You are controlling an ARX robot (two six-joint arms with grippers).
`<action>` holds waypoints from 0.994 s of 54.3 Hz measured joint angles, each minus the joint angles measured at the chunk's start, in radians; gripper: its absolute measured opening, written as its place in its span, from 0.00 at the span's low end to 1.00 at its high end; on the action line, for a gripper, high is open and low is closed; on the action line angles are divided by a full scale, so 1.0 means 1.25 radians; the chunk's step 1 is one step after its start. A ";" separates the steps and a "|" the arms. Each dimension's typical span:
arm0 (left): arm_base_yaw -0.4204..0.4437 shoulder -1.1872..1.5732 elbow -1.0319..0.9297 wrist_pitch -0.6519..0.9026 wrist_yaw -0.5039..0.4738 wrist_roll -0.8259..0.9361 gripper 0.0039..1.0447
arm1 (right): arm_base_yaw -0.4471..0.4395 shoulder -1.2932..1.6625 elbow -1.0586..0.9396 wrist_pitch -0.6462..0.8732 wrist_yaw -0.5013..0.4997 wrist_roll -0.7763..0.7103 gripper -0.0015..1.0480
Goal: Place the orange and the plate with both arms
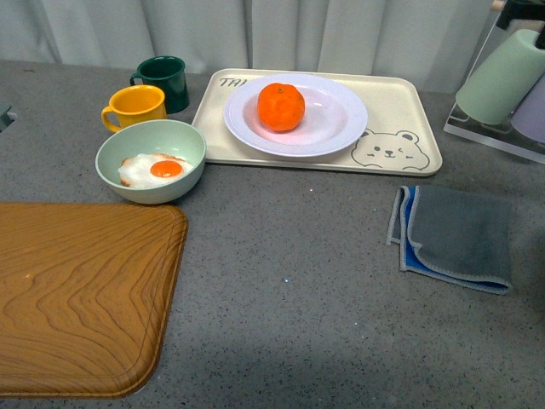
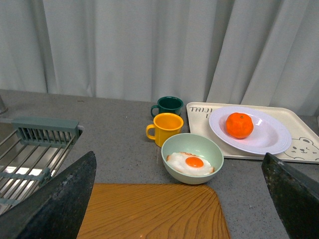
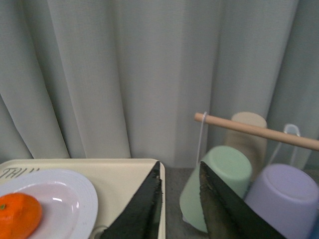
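The orange [image 1: 281, 106] sits in the white plate [image 1: 341, 119], which rests on the cream bear-print tray [image 1: 400, 111] at the back of the table. Both also show in the left wrist view, the orange [image 2: 239, 125] on the plate [image 2: 271, 139]. Only my right gripper's fingertips show in the front view, at the top right corner. My left gripper [image 2: 182, 199] is open and empty, raised short of the wooden board's far corner [image 2: 154, 211], its fingers [image 2: 60, 199] wide apart. My right gripper [image 3: 180, 172] is partly open and empty, raised by the tray's right edge; the orange [image 3: 17, 216] and plate [image 3: 75, 199] lie at the view's lower left.
A pale green bowl [image 1: 152, 160] with a fried egg, a yellow mug [image 1: 136, 106] and a dark green mug [image 1: 166, 81] stand left of the tray. A grey cloth [image 1: 456, 234] lies at the right. Upturned cups [image 3: 219, 184] hang on a rack at the far right. A dish rack [image 2: 35, 149] is at the left.
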 joint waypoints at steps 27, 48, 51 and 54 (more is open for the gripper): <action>0.000 0.000 0.000 0.000 0.000 0.000 0.94 | -0.042 -0.310 -0.343 -0.005 -0.047 -0.013 0.01; 0.000 0.000 0.000 0.000 0.000 0.000 0.94 | -0.086 -0.597 -0.458 -0.177 -0.092 -0.013 0.01; 0.000 0.000 0.000 0.000 0.000 0.000 0.94 | -0.086 -0.639 -0.475 -0.206 -0.092 -0.013 0.01; 0.000 0.000 0.000 0.000 0.000 0.000 0.94 | -0.086 -0.671 -0.486 -0.225 -0.092 -0.013 0.01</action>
